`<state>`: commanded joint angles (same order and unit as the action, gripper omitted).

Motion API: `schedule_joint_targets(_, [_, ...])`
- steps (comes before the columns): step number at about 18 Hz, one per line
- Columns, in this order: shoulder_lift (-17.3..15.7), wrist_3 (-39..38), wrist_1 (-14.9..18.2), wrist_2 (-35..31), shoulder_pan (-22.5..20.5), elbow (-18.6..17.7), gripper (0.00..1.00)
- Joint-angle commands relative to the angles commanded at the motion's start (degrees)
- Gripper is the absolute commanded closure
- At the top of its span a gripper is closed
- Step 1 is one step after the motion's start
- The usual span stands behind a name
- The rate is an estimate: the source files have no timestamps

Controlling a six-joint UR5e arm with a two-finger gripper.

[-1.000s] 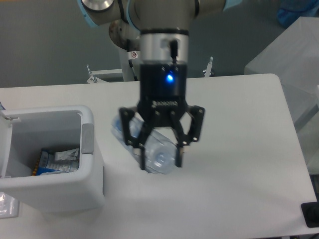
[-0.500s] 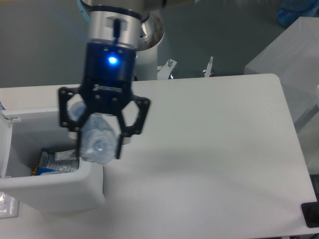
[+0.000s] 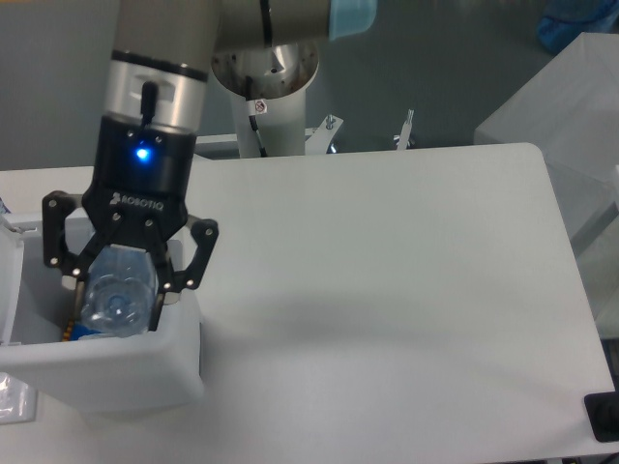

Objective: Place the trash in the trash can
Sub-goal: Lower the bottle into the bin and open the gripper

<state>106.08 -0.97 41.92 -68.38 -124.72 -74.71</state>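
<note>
My gripper point(image 3: 114, 302) hangs over the open trash can point(image 3: 116, 362) at the left of the table, shut on a crushed clear bluish bottle point(image 3: 116, 295). The bottle sits between the black fingers point(image 3: 161, 294), its lower end still above the bin's opening. A bit of other trash point(image 3: 75, 333) shows at the bin's bottom, mostly hidden by the bottle. The bin's white lid point(image 3: 10, 280) stands open at its left side.
A clear plastic scrap point(image 3: 12, 398) lies at the table's left edge beside the bin. The arm's base column point(image 3: 280, 106) rises behind the table. A black object point(image 3: 604, 418) sits at the lower right corner.
The gripper has carried the bottle leftward from the table's middle to above the bin, and it now sits over the opening.
</note>
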Motion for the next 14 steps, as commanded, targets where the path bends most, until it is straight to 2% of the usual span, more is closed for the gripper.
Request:
schedule_joint_targets(13, [1.85,0.17,0.0,-0.09,0.79,-0.97,0.36])
schedule_joint_targets(14, [1.85,0.35,0.0,-0.17,0.88,-1.23,0.33])
